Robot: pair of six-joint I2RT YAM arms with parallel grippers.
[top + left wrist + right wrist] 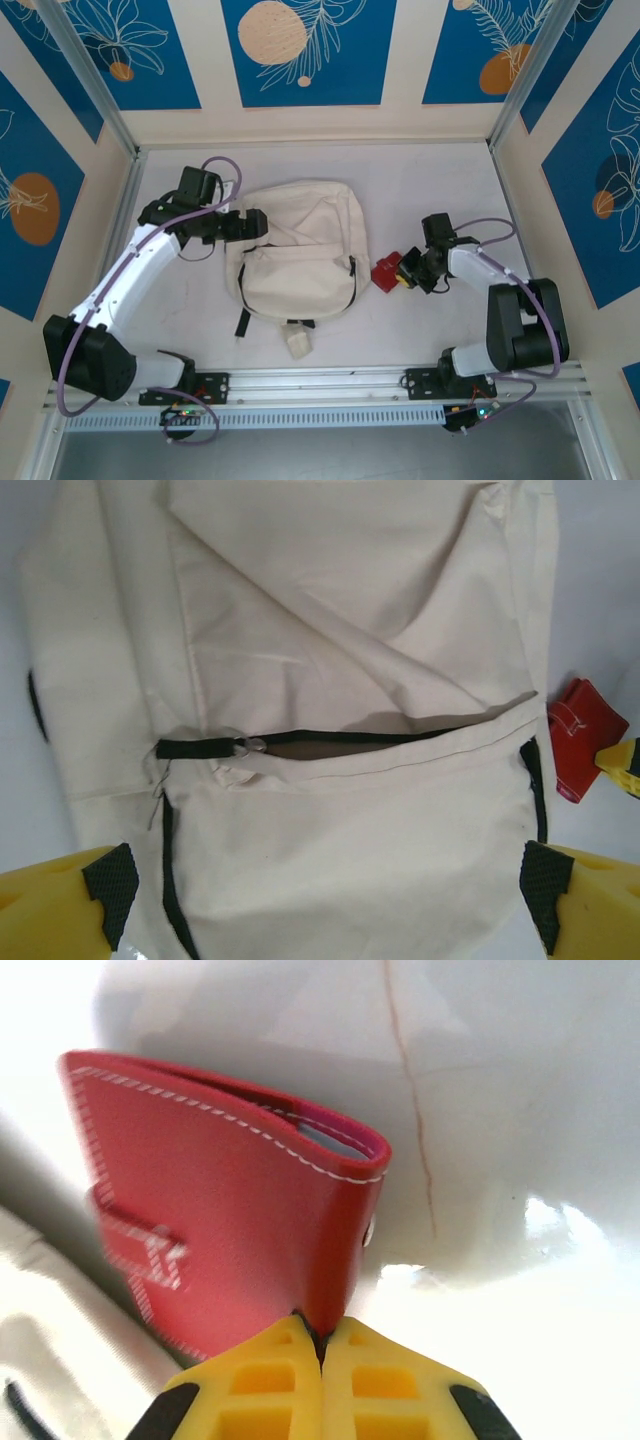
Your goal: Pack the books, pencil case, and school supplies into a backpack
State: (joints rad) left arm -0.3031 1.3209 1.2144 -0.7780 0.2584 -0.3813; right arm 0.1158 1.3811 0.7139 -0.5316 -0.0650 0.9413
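The cream-white backpack (300, 240) lies flat mid-table, front pocket up. Its black zipper (350, 740) is partly undone, leaving a dark slit. My left gripper (250, 226) hangs over the backpack's upper left corner; in the left wrist view this gripper (330, 890) is open, its yellow fingers (60, 900) wide apart over the pocket fabric. A red stitched pencil case (386, 275) stands just right of the backpack. My right gripper (322, 1335) is shut on the lower edge of the pencil case (220, 1220). The books are out of view.
A small cream fabric piece (298, 342) lies below the backpack, beside a black strap (243, 322). The metal rail (320, 385) runs along the near edge. Walls close in the left, back and right. Bare table (430, 190) lies behind the right arm.
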